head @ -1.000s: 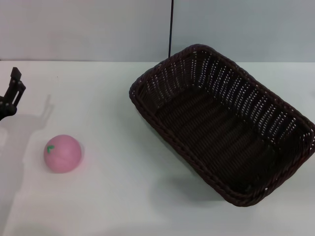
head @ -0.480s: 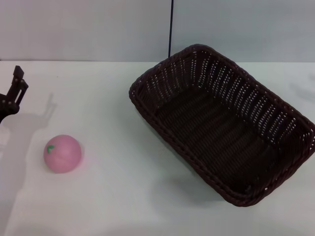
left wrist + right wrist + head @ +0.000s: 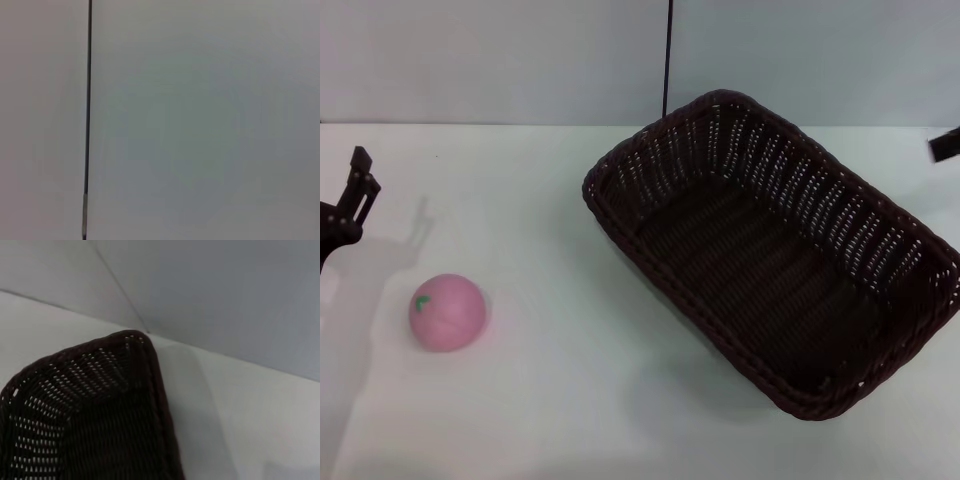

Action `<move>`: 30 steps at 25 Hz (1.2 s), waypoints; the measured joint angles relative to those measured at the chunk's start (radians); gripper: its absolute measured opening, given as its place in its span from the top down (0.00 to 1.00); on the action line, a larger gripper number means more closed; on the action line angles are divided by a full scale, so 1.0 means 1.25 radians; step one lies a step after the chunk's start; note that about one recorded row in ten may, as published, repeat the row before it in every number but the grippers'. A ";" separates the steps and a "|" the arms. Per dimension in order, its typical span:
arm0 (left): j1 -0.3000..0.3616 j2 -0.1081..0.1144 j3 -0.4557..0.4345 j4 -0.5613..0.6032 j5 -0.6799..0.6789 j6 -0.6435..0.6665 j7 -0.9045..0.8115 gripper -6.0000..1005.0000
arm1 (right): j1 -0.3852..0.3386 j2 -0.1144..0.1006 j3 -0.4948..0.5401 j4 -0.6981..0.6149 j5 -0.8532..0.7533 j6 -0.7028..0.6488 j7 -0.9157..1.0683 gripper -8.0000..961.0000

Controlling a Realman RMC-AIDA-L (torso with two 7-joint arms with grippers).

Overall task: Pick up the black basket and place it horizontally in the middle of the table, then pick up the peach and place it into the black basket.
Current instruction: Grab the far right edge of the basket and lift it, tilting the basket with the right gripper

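The black basket (image 3: 770,250) lies diagonally on the right half of the white table (image 3: 570,380), empty, its long side running from back middle to front right. One rounded corner of it shows in the right wrist view (image 3: 85,410). The pink peach (image 3: 446,312) sits on the table at front left, well apart from the basket. My left gripper (image 3: 345,205) is at the far left edge, behind and left of the peach, holding nothing. A small dark tip of my right gripper (image 3: 946,145) shows at the right edge, above the table beyond the basket's far side.
A grey wall (image 3: 520,60) with a thin dark vertical seam (image 3: 667,55) stands behind the table. The left wrist view shows only this wall (image 3: 200,120) and seam (image 3: 88,100). Bare table lies between the peach and the basket.
My left gripper has drifted slightly down and to the right at the left edge. A tip of my right gripper has come into view at the right edge. Basket and peach have not moved.
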 joint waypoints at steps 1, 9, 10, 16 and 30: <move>0.000 0.000 0.000 0.000 0.000 0.000 0.000 0.19 | 0.000 0.000 0.000 0.000 0.000 0.000 0.000 0.21; 0.000 0.001 0.000 -0.002 0.000 -0.013 0.004 0.19 | 0.025 0.058 -0.108 0.105 -0.005 0.162 0.004 0.23; 0.000 0.001 0.000 -0.002 0.000 -0.013 0.004 0.19 | 0.030 0.065 -0.120 0.132 -0.003 0.190 0.004 0.23; 0.001 0.003 0.000 -0.002 0.000 -0.012 0.001 0.20 | 0.044 0.082 -0.148 0.213 -0.001 0.271 -0.008 0.24; 0.001 0.004 -0.001 0.002 0.000 -0.009 0.004 0.21 | 0.057 0.099 -0.176 0.293 0.030 0.378 -0.027 0.27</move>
